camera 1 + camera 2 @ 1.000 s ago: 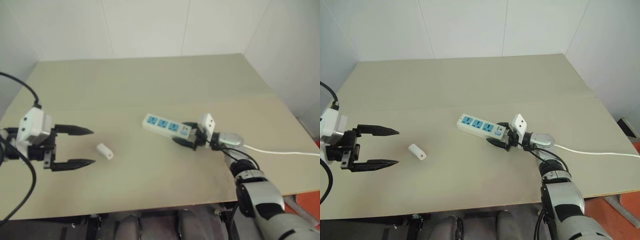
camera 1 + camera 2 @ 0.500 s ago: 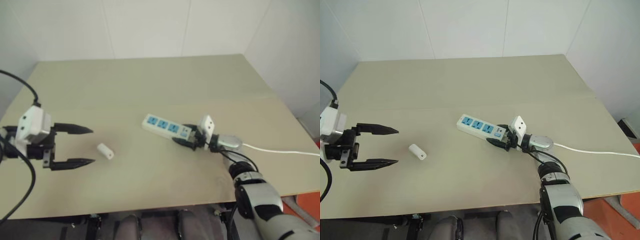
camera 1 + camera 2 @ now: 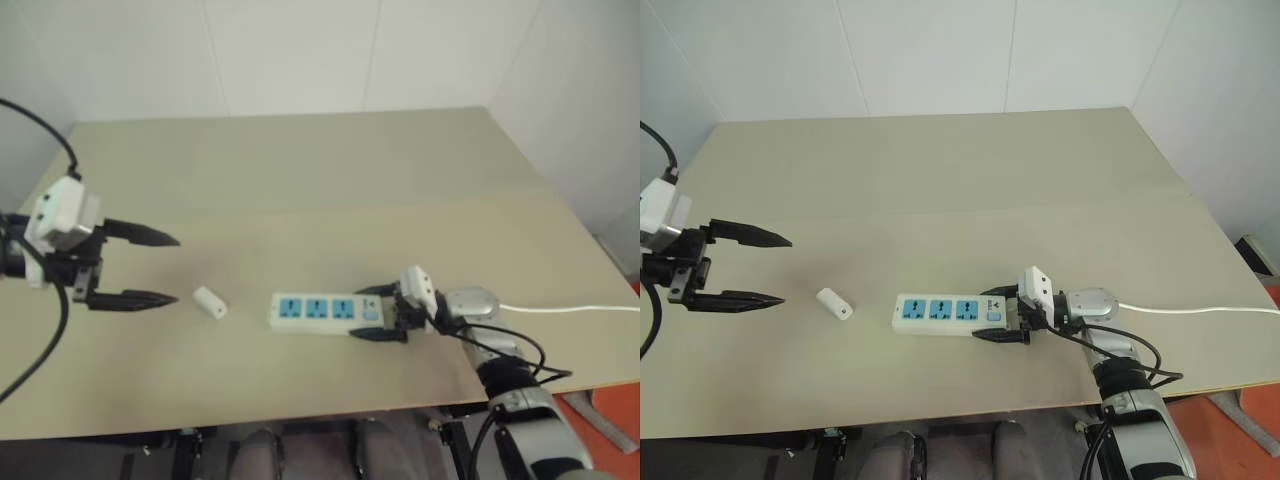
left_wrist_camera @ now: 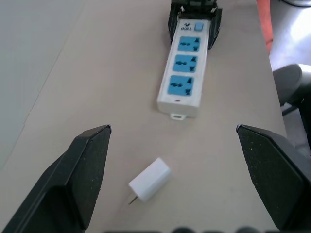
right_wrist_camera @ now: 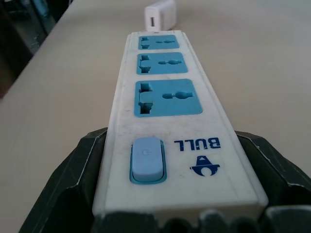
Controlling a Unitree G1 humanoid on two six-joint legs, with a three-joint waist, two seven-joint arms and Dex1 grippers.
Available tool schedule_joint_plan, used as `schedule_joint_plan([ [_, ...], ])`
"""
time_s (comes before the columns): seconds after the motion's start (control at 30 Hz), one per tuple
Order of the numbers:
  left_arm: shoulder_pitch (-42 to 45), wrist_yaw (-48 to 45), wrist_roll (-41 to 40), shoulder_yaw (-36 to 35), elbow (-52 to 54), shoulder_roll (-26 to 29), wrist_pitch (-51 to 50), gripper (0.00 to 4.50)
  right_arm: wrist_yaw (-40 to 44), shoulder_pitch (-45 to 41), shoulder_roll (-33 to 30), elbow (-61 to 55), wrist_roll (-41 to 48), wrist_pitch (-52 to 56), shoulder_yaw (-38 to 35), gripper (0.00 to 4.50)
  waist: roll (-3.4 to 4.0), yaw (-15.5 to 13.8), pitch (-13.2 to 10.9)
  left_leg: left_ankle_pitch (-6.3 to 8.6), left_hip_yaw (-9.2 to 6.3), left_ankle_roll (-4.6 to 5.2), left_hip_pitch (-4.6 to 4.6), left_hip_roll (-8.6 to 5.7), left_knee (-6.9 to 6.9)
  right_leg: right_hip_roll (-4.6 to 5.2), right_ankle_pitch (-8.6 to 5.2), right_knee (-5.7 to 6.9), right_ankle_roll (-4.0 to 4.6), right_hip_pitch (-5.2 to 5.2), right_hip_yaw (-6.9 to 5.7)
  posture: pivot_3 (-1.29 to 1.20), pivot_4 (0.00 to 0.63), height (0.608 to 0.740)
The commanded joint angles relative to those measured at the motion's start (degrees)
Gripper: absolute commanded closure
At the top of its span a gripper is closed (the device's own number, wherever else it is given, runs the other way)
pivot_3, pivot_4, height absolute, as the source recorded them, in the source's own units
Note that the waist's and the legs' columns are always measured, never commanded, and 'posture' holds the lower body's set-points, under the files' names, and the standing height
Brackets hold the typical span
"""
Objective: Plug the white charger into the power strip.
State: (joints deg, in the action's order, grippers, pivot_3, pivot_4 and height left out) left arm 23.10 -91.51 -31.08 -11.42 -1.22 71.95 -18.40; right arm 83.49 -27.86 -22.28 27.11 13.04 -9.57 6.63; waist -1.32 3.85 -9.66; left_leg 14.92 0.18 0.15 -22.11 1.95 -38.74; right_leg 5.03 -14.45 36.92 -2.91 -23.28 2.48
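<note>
Power strip: the power strip (image 3: 945, 313) is now laid level across the near part of the table (image 3: 940, 180), closer to the front edge than a second ago, when it sat further back and slanted.
Right gripper: the right gripper (image 3: 1004, 313) is kept clamped on the switch end of the power strip, one black finger on each long side, as is seen in the right wrist view.
White charger: the white charger (image 3: 834, 303) is left lying where it was, loose on the table, just beside the free end of the strip and not touching it.
Left gripper: the left gripper (image 3: 758, 269) is held spread wide and empty, near the charger, a little higher than before.
Meaning: the sockets are judged to be brought within easy reach; the charger is not yet picked up.
</note>
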Motion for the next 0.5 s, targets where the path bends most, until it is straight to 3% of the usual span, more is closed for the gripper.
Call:
schedule_joint_plan([
  [0.03, 4.74, -0.99, 3.89, 8.41, -2.51, 4.41, 7.97, 0.00, 0.20, -0.60, 0.94, -3.05, 1.82, 1.03, 0.93, 1.06, -0.01, -0.08, -0.01, 0.00, -0.01, 0.00, 0.00, 0.00, 0.00, 0.00, 0.00, 0.02, 0.00, 0.00, -0.01, 0.00, 0.150, 0.740],
  [0.17, 15.61, -0.99, 9.38, 24.04, -5.83, 9.25, 22.03, 0.00, -0.32, -1.54, 1.52, -2.20, 1.48, 1.56, 1.59, 1.06, -0.11, -0.54, -0.07, 0.00, -0.02, 0.00, -0.03, 0.00, -0.03, -0.04, 0.00, 0.01, 0.00, -0.01, 0.01, 0.00, 0.150, 0.740],
  [0.3, 28.57, -0.99, 11.37, 39.45, -7.12, 10.24, 31.73, 0.00, -0.63, -2.05, 1.67, -1.25, 0.84, 1.84, 2.13, 1.06, -0.16, -1.22, -0.11, 0.00, -0.04, 0.00, -0.11, 0.01, -0.07, -0.06, 0.00, -0.03, 0.00, -0.02, 0.00, 0.00, 0.150, 0.740],
  [0.4, 36.92, -0.99, 15.82, 49.54, -9.59, 8.17, 39.84, 0.00, -1.11, -1.50, 1.67, -1.66, 0.66, 2.39, 2.23, 1.06, -0.17, -1.50, -0.11, 0.00, -0.04, 0.00, -0.13, 0.00, -0.09, -0.07, 0.00, -0.03, 0.00, -0.04, 0.01, 0.00, 0.150, 0.740],
  [0.5, 41.27, -0.99, 16.92, 55.20, -11.09, 5.18, 42.48, 0.00, -1.46, -1.25, 1.47, -1.75, 0.55, 2.66, 2.22, 1.06, -0.17, -1.60, -0.11, 0.00, -0.04, 0.01, -0.16, 0.00, -0.12, -0.08, 0.00, -0.03, 0.00, -0.04, 0.01, 0.00, 0.150, 0.740],
])
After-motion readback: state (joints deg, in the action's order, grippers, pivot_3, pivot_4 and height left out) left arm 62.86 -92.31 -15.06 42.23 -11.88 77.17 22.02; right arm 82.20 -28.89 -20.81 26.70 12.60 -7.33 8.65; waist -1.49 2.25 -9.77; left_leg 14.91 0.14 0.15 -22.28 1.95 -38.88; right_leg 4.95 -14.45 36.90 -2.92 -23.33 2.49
